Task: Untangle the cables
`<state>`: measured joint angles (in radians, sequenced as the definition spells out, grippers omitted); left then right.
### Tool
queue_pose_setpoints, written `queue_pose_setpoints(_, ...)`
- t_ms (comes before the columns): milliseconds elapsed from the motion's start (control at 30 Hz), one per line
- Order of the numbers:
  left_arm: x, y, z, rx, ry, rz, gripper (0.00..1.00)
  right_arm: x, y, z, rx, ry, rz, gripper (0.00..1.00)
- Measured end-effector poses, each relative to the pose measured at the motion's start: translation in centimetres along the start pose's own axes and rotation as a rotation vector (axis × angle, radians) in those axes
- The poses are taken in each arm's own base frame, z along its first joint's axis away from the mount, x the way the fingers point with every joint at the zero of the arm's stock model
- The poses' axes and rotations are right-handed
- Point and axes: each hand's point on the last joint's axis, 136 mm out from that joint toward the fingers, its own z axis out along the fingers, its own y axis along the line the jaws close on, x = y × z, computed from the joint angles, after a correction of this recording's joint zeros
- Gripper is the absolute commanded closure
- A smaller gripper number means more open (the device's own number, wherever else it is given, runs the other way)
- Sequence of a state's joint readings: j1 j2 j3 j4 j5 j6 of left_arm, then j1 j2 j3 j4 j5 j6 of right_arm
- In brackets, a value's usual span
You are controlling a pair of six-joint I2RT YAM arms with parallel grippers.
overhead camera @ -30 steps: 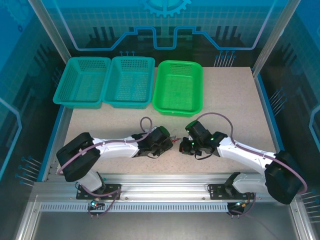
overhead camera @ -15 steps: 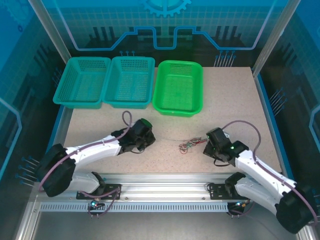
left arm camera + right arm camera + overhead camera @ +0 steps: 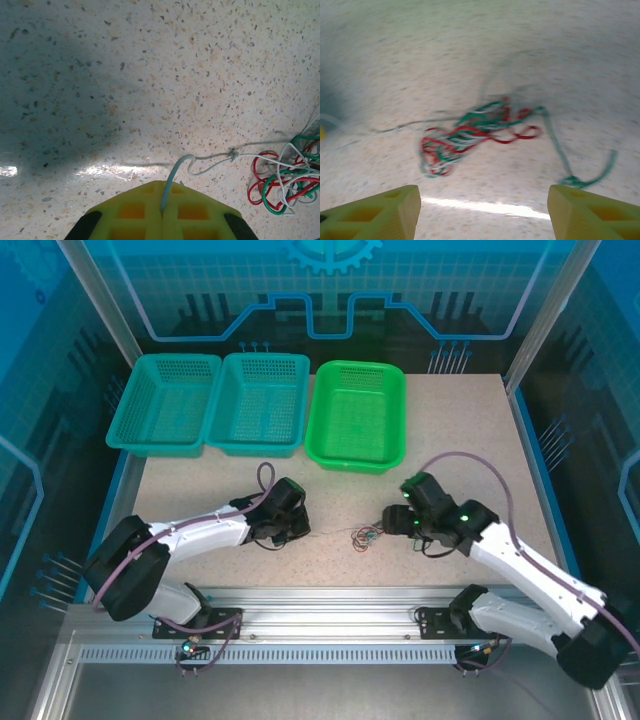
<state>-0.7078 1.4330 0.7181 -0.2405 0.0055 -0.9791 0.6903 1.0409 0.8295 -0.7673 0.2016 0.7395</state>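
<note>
Top external: right gripper point(image 3: 393, 524) released cables point(image 3: 365, 536), rose away from them.

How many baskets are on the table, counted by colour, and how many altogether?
Teal baskets: 2
Green basket: 1
Total: 3

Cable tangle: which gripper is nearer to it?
Right. The right gripper hangs open beside the cable tangle; the left gripper sits farther off, shut on a white strand from it.
</note>
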Motion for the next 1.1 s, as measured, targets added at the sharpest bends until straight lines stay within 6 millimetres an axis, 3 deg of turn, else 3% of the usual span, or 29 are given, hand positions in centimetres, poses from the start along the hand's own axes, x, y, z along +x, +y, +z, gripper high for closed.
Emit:
queue_pose_setpoints(100, -0.1, -0.2, -0.2, 0.008, -0.005, 0.013, 1.00, 0.1, 2.4, 2.2, 0.031, 0.074, -0.080, 0.30)
queue_pose_setpoints(267, -0.6, -1.1, -1.6, 0.052, -0.035, 0.027, 1.00, 1.7, 1.4, 7.4, 0.163, 0.186, -0.095, 0.32)
queue_pose_setpoints(333, -0.8, -1.2, -2.4, 0.059, -0.053, 0.041, 1.00, 2.3, 0.5, 9.1, 0.220, 0.216, -0.098, 0.44)
queue_pose_setpoints(467, -1.5, -1.1, -5.2, 0.072, -0.126, 0.059, 1.00, 2.2, -0.8, 11.4, 0.244, 0.222, -0.059, 0.96)
queue_pose_setpoints(567, -2.1, 0.0, -8.1, 0.078, -0.200, 0.057, 1.00, 0.7, -1.8, 11.5, 0.201, 0.180, 0.018, 1.00)
queue_pose_setpoints(767, -4.3, 5.9, -13.7, -0.011, -0.367, -0.075, 1.00, -1.6, -5.1, 10.8, 0.195, 0.115, 0.121, 1.00)
queue_pose_setpoints(833, -4.3, 7.5, -14.1, -0.045, -0.384, -0.102, 1.00, -2.0, -5.5, 10.5, 0.194, 0.107, 0.113, 1.00)
queue_pose_setpoints(933, -3.3, 8.9, -12.8, -0.079, -0.341, -0.097, 1.00, -2.4, -5.2, 9.8, 0.166, 0.095, 0.076, 1.00)
queue_pose_setpoints(967, -2.9, 9.1, -12.2, -0.077, -0.320, -0.085, 0.98, -2.6, -4.8, 9.4, 0.139, 0.089, 0.056, 1.00)
queue_pose_setpoints(1100, -1.5, 8.0, -10.3, 0.024, -0.253, 0.014, 0.56, -3.9, -1.6, 6.8, -0.036, 0.029, -0.038, 1.00)
